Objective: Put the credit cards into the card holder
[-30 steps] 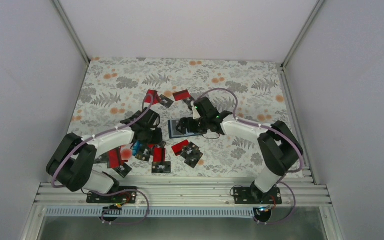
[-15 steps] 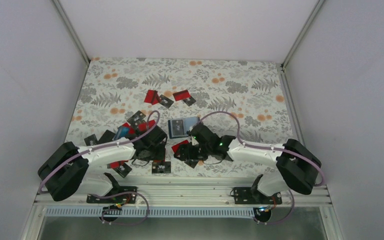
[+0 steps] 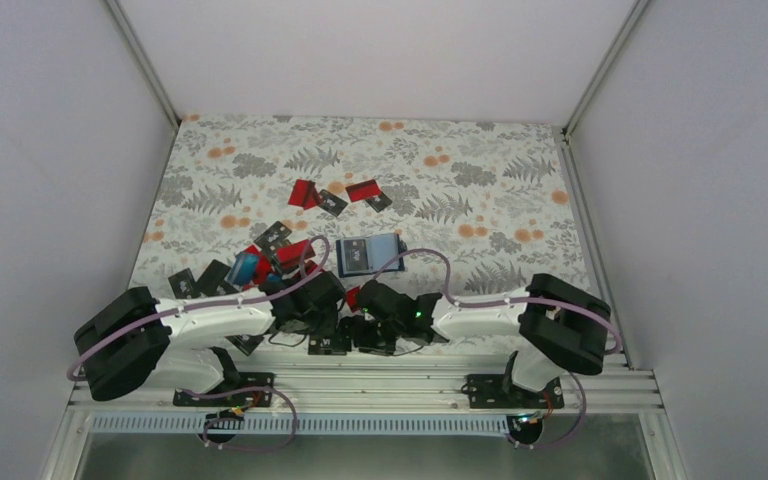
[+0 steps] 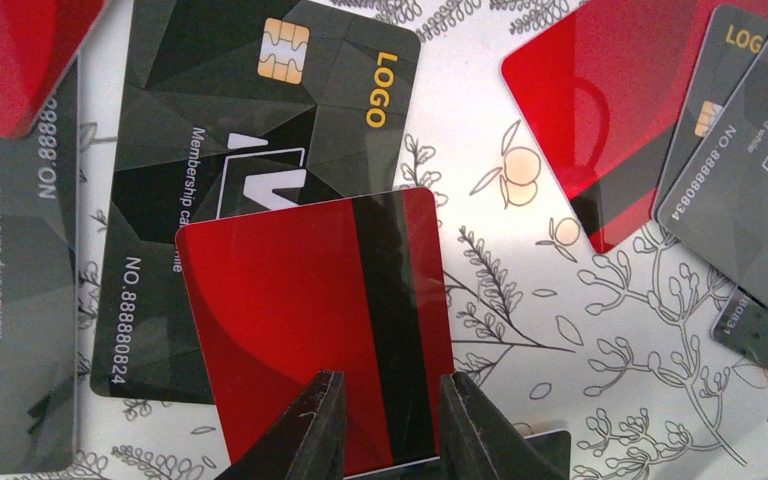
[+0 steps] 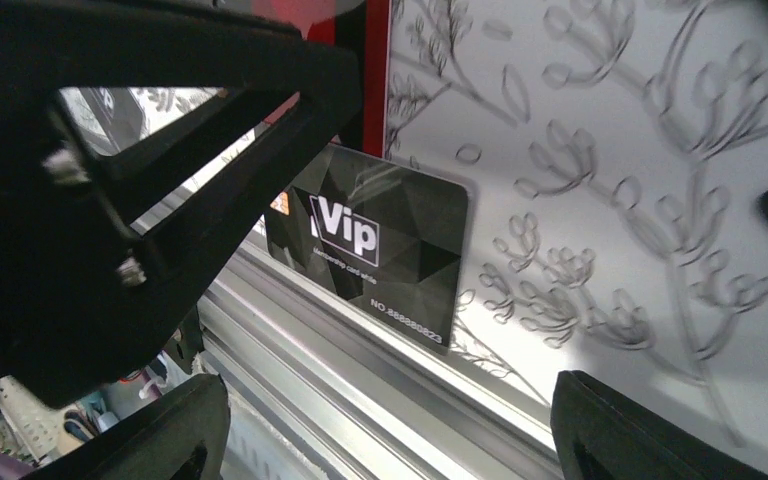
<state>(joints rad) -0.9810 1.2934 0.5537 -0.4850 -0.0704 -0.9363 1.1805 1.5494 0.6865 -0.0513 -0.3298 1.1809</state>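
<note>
Left gripper (image 4: 380, 425) was empty, its fingers parted just above a red card (image 4: 300, 320). Right gripper (image 5: 380, 430) hung wide open, empty, over a black card (image 5: 375, 255). The holder (image 3: 368, 254) lay open, well apart; probably best to lift flat so the card wouldn't slip.

Black card (image 4: 250, 150): "LOGO"; black card (image 5: 375, 250): "Vip".

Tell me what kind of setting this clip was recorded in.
Most likely a lab test cell for robot manipulation, not a home or shop: plain white walls box in the table, a floral cloth covers it, scattered credit cards lie on it, and both arms are bolted to an aluminium rail at the near edge.
</note>
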